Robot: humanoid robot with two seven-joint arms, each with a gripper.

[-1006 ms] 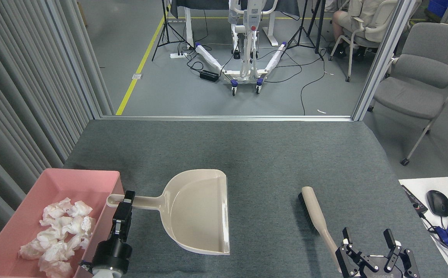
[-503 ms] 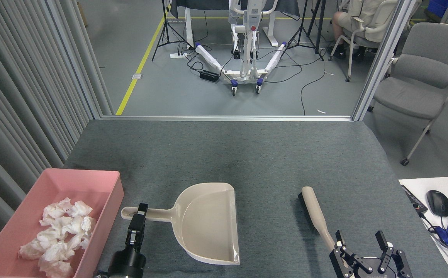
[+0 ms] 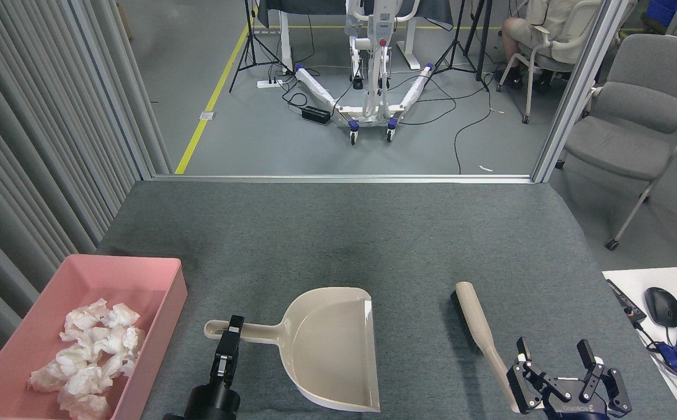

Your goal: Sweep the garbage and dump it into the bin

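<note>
Though end-on, left claw pinches dustpan handle; arm cropped below.

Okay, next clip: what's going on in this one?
A two-armed robot is at the tail end of a sweep-and-dump job. The left pincer grips the handle of an empty dustpan on the grey table. The tissue wads already lie in the pink bin at the left. The brush lies on the table, and the right pincer sits open beside its handle, holding nothing.
</note>
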